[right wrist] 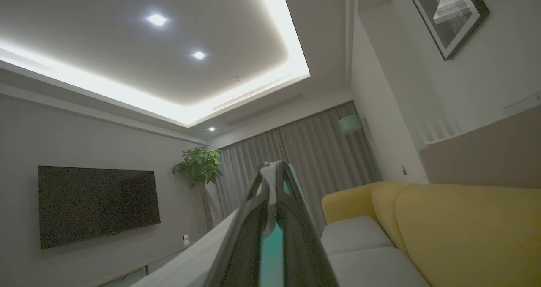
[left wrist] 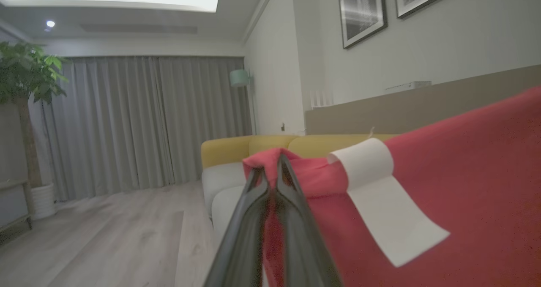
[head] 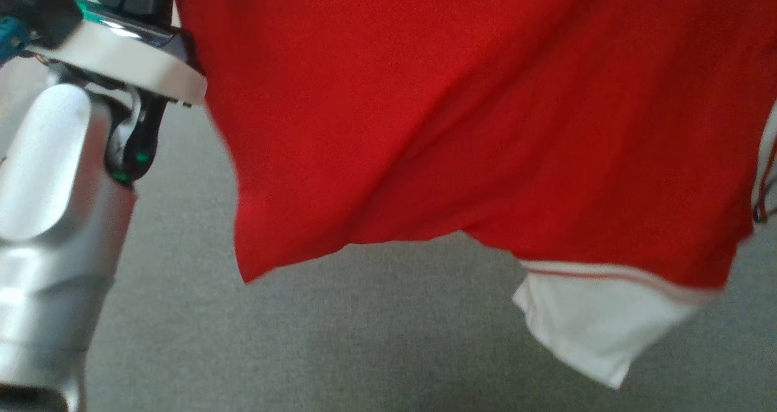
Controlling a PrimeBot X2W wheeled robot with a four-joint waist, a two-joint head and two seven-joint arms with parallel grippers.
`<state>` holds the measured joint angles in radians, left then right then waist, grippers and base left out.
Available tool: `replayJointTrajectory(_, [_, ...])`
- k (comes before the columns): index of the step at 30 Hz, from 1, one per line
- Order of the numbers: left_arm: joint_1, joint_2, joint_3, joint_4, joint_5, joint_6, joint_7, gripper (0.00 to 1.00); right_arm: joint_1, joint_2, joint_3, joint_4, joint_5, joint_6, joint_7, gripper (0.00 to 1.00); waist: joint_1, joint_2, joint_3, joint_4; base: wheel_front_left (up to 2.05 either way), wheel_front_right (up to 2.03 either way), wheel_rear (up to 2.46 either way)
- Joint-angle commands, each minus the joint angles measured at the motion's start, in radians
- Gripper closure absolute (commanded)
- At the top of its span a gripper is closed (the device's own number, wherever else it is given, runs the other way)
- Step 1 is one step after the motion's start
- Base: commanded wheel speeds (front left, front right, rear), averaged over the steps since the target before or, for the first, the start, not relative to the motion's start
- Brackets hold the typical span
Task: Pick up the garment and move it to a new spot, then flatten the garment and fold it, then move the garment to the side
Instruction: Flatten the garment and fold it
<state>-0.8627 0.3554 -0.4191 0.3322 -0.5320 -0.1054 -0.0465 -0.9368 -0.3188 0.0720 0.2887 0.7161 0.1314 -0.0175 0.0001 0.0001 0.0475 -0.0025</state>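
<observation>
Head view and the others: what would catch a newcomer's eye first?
A red shirt with white trim hangs above the grey sofa seat in the head view. In the left wrist view the left hand pinches a bunch of that red cloth, a yellow sofa behind it.

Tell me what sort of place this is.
Most likely a home living room: a yellow sofa, a wall-mounted television and floor-length curtains beside a potted plant.

Head camera's pointing down for me, pressed close to the red garment (head: 473, 127) over a grey surface (head: 303, 351). Left wrist camera looks level across that cloth at the yellow sofa (left wrist: 253, 145) and curtains (left wrist: 139, 122); right wrist tilts up at the ceiling (right wrist: 148, 67), sharing both.
</observation>
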Motion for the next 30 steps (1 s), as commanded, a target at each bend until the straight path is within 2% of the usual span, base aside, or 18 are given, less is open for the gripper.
replayJointTrajectory(1, [-0.088,0.022,0.041,0.0,0.008,0.014,-0.015,1.0,-0.074,0.015,0.002,-0.004,-0.014,-0.001,-0.017,1.0,-0.0001,-0.0001,0.076,-0.01,0.0,0.0,0.0])
replayJointTrajectory(4, [-0.15,-0.003,0.021,0.09,0.051,0.028,-0.06,1.0,-0.157,0.03,0.011,0.08,-0.058,-0.001,-0.071,1.0,-0.0001,-0.0001,0.135,-0.015,0.0,0.0,0.0])
replayJointTrajectory(9, [-0.295,-0.049,0.041,0.223,0.073,0.05,-0.159,1.0,-0.315,0.043,-0.005,0.202,-0.083,-0.001,-0.178,1.0,-0.0001,-0.0001,0.205,-0.025,0.0,0.0,0.0])
replayJointTrajectory(12, [-0.371,-0.061,0.063,0.259,0.092,0.062,-0.201,1.0,-0.384,0.037,-0.012,0.247,-0.086,-0.001,-0.217,1.0,-0.0001,-0.0001,0.231,-0.033,0.0,0.0,0.0])
replayJointTrajectory(15, [-0.381,-0.08,0.088,0.273,0.097,0.063,-0.213,1.0,-0.39,0.038,-0.006,0.276,-0.063,-0.001,-0.232,1.0,-0.0001,-0.0001,0.245,-0.042,0.0,0.0,0.0])
replayJointTrajectory(18, [-0.306,-0.103,0.111,0.277,0.099,0.055,-0.215,1.0,-0.319,0.035,0.03,0.291,-0.023,-0.001,-0.238,1.0,-0.0001,-0.0001,0.251,-0.054,0.0,0.0,0.0])
replayJointTrajectory(23, [-0.045,-0.165,0.177,0.27,0.094,0.035,-0.215,1.0,-0.059,0.021,0.091,0.258,0.079,-0.001,-0.242,1.0,-0.0001,-0.0001,0.242,-0.072,0.0,0.0,0.0])
replayJointTrajectory(24, [-0.045,-0.165,0.177,0.27,0.094,0.035,-0.215,1.0,-0.059,0.021,0.091,0.258,0.079,-0.001,-0.242,1.0,-0.0001,-0.0001,0.242,-0.072,0.0,0.0,0.0])
replayJointTrajectory(28, [0.197,-0.224,0.244,0.288,0.099,0.013,-0.215,1.0,0.212,0.02,0.128,0.221,0.177,-0.001,-0.243,1.0,-0.0001,-0.0001,0.216,-0.088,0.0,0.0,0.0])
replayJointTrajectory(30, [0.304,-0.242,0.239,0.308,0.132,0.0,-0.215,1.0,0.344,0.02,0.132,0.22,0.236,-0.001,-0.243,1.0,-0.0001,-0.0001,0.195,-0.094,0.0,0.0,0.0])
